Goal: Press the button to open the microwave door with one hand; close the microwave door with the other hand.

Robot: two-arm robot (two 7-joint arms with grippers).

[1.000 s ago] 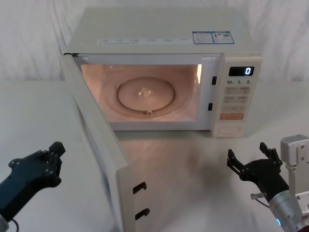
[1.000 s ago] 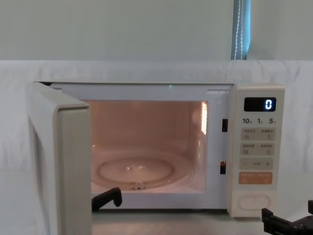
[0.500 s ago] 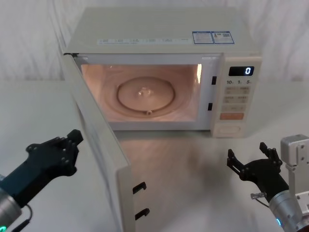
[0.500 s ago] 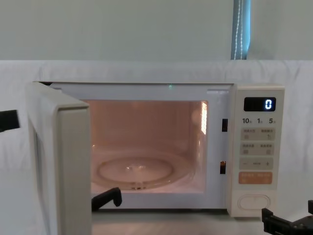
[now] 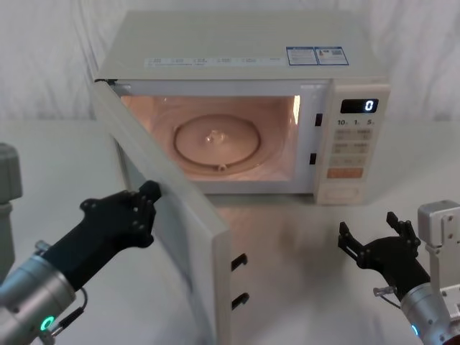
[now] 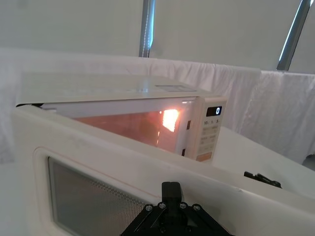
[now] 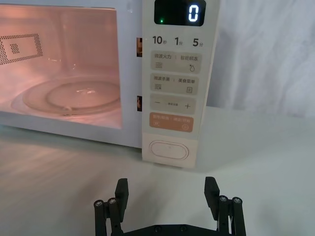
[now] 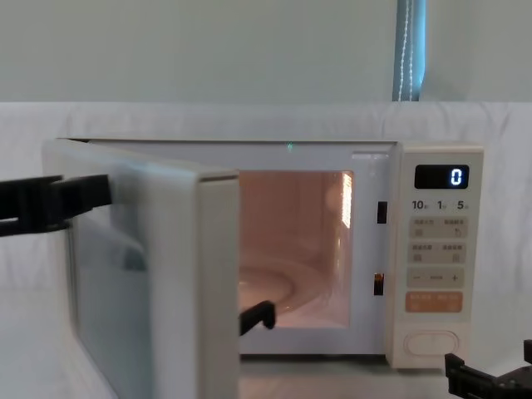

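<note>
Pressing the half-open microwave door (image 5: 180, 215), our left gripper (image 5: 144, 205) (finger spacing unclear); right gripper (image 5: 374, 244) spread wide, idle.

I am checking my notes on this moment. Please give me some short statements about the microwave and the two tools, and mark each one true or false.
1. The wide cream microwave door with its dark glass window stands partly open. True.
2. The black left tool is against the door's outer face. True.
3. The black right tool presses the large cream oval button. False: it hangs in front of the button, apart from it, fingers spread.
4. The black digital display shows "5". False: it shows "0".
5. The inside of the boxy cream microwave is lit. True.
</note>
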